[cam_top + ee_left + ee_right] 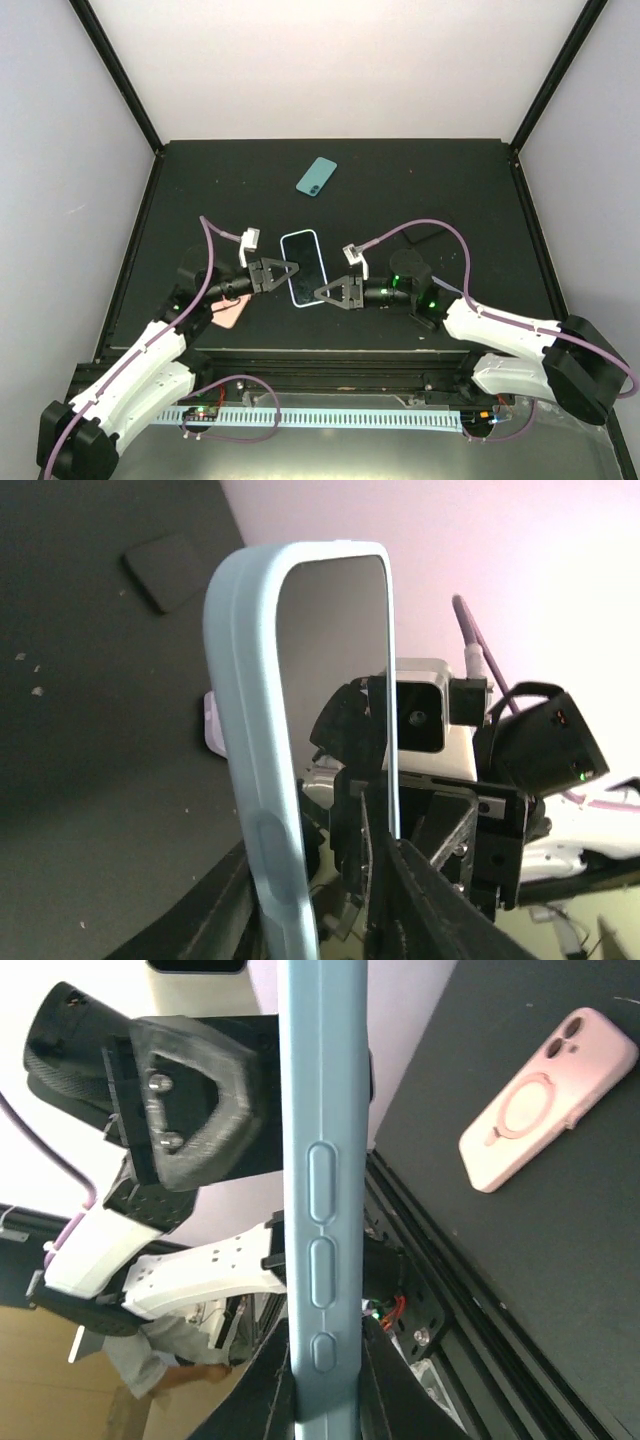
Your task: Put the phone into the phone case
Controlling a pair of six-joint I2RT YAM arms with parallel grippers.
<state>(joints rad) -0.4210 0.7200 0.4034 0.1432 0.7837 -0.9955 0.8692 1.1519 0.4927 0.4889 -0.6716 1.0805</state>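
On the black table (450, 190) your arms reach inward, meeting mid-table. Your right gripper (320, 293) clamps the blue-rimmed phone (303, 262); your left gripper (292, 268) touches it, grip unclear. The teal phone (316, 176) lies well beyond both.

1. You have a blue-rimmed phone (303, 268) at the centre of the top view, its black screen showing. Both wrist views show it from the side.
2. A pink phone (548, 1100) with a ring mark lies back-up in the upper right of the right wrist view.
3. The black table (430, 180) fills the middle, with white walls (330, 60) above.
4. A light blue slotted strip (340, 417) runs along the bottom edge.
5. A dark flat rectangle (165, 570) lies in the upper left of the left wrist view. You can't tell what it is.
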